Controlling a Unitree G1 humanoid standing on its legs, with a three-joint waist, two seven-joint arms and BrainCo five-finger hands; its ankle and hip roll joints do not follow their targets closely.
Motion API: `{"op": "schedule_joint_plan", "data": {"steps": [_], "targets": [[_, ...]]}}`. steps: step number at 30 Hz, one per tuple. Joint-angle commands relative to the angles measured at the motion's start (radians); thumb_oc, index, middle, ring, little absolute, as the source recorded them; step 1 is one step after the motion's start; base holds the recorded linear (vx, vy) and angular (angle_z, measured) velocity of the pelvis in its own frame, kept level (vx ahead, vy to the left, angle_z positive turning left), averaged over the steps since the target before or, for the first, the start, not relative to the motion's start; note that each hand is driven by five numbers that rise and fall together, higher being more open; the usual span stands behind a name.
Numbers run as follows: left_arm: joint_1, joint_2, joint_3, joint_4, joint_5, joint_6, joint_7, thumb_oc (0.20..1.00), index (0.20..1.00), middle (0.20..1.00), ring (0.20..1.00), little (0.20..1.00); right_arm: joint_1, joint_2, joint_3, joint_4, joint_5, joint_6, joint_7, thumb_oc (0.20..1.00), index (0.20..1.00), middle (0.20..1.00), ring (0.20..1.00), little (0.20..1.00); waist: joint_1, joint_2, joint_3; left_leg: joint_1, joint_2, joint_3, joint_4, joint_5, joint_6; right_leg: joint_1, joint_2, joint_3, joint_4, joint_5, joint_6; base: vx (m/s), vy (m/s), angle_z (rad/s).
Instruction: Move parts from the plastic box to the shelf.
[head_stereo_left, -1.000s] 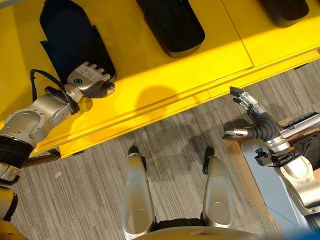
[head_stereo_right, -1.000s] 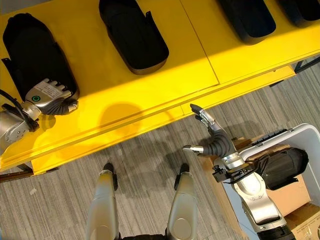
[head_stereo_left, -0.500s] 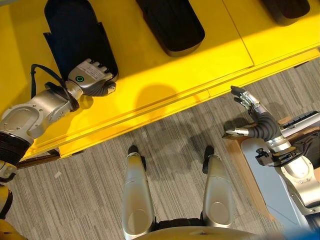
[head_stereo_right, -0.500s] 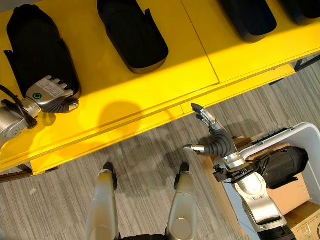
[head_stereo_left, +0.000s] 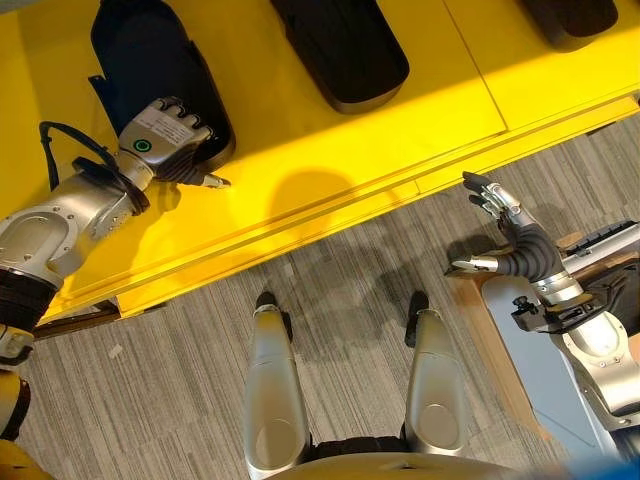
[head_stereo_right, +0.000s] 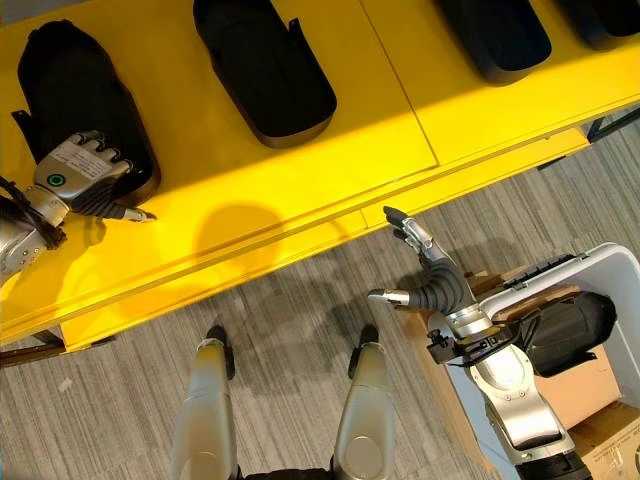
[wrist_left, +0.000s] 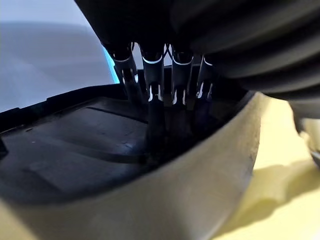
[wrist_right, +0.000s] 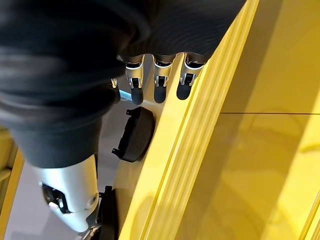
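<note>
In the left eye view you see the left hand (head_stereo_left: 162, 140) resting on the near end of a black part (head_stereo_left: 150, 70) that lies on the yellow shelf (head_stereo_left: 330, 165); its fingers reach over the part's near rim and its thumb sticks out sideways over bare shelf, so the hand is relaxed and spread, not clamped on the part. A second black part (head_stereo_left: 345, 50) lies further along the shelf, well apart from that hand. Your right hand (head_stereo_left: 500, 240) hangs over the carpeted floor (head_stereo_left: 350, 290) just in front of the shelf's edge, fingers straight and thumb held out, with nothing in it. In the right eye view you find the same layout, and behind the right arm you can make out the white plastic box (head_stereo_right: 615, 270) with a dark part (head_stereo_right: 565, 330) lying inside it, near the forearm but well behind the hand. In the left wrist view your fingers (wrist_left: 155, 82) run straight down into the hollow of the black part, their tips against its inner surface, with the rim of the part curving just below them. In the right wrist view the fingers (wrist_right: 160, 80) are straight and holding nothing, beside the shelf's yellow front edge, and another black part (wrist_right: 134, 134) lies beyond them on the shelf
</note>
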Motion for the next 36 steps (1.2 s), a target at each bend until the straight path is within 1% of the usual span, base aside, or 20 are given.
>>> {"op": "schedule_joint_plan", "data": {"steps": [1,7,10,15,17,18,23,32,36], "targets": [[0.047,-0.02,0.02,0.037,-0.017,0.017,0.017,1.0,1.0,1.0,1.0,1.0,0.035,0.034,-0.07,0.004,0.013,-0.043,-0.01,1.0,1.0,1.0,1.0,1.0,0.001,-0.003,-0.112,-0.05,-0.004,0.012,-0.02,0.117,0.044,-0.041,-0.003,0.023,0.157,-0.027,-0.048,0.0,0.0,0.0],[0.064,-0.006,0.044,0.014,-0.018,0.013,0.022,1.0,1.0,1.0,1.0,1.0,0.035,0.035,-0.073,0.004,0.01,-0.042,-0.007,1.0,1.0,1.0,1.0,1.0,0.003,0.0,-0.111,-0.044,-0.005,0.015,-0.024,0.116,0.045,-0.038,-0.004,0.023,0.157,-0.028,-0.048,0.0,0.0,0.0],[0.133,0.017,0.126,-0.069,-0.051,-0.005,0.013,1.0,1.0,1.0,1.0,1.0,0.041,0.039,-0.085,0.006,0.01,-0.04,-0.006,1.0,1.0,1.0,1.0,1.0,0.009,0.003,-0.111,-0.046,-0.007,0.013,-0.021,0.115,0.046,-0.04,-0.003,0.024,0.161,-0.028,-0.05,0.0,0.0,0.0],[0.198,0.039,0.218,-0.129,-0.065,-0.01,0.007,1.0,1.0,1.0,1.0,1.0,0.045,0.043,-0.094,0.007,0.009,-0.038,-0.004,1.0,1.0,1.0,1.0,1.0,0.013,0.008,-0.111,-0.046,-0.006,0.014,-0.02,0.114,0.045,-0.042,-0.001,0.025,0.164,-0.029,-0.053,0.0,0.0,0.0],[0.212,0.043,0.234,-0.143,-0.064,-0.012,0.008,1.0,1.0,1.0,1.0,1.0,0.043,0.043,-0.094,0.007,0.008,-0.038,-0.004,1.0,1.0,1.0,1.0,1.0,0.012,0.008,-0.112,-0.044,-0.006,0.015,-0.02,0.114,0.045,-0.042,0.0,0.024,0.165,-0.03,-0.053,0.0,0.0,0.0],[0.231,0.05,0.261,-0.159,-0.071,-0.014,0.008,1.0,1.0,1.0,1.0,1.0,0.047,0.046,-0.099,0.009,0.01,-0.037,-0.004,1.0,1.0,1.0,1.0,1.0,0.016,0.011,-0.112,-0.044,-0.006,0.014,-0.021,0.115,0.045,-0.042,-0.001,0.026,0.165,-0.029,-0.053,0.0,0.0,0.0],[0.286,0.068,0.331,-0.199,-0.073,-0.02,0.014,1.0,1.0,1.0,1.0,1.0,0.048,0.045,-0.102,0.006,0.012,-0.034,0.005,1.0,1.0,1.0,1.0,1.0,0.018,0.015,-0.113,-0.042,-0.008,0.013,-0.022,0.115,0.045,-0.043,0.0,0.027,0.166,-0.032,-0.052,0.0,0.0,0.0],[0.356,0.105,0.42,-0.245,-0.07,-0.031,0.022,1.0,1.0,1.0,1.0,1.0,0.047,0.041,-0.11,0.006,0.01,-0.035,0.008,1.0,1.0,1.0,1.0,1.0,0.024,0.023,-0.112,-0.039,-0.01,0.012,-0.018,0.112,0.045,-0.037,0.0,0.026,0.167,-0.032,-0.053,0.0,0.0,0.0],[0.397,0.119,0.477,-0.281,-0.077,-0.038,0.021,1.0,1.0,1.0,1.0,1.0,0.049,0.042,-0.114,0.002,0.007,-0.032,0.01,1.0,1.0,1.0,1.0,1.0,0.026,0.028,-0.116,-0.036,-0.011,0.012,-0.022,0.112,0.045,-0.035,-0.001,0.027,0.165,-0.032,-0.053,0.0,0.0,0.0]]}}
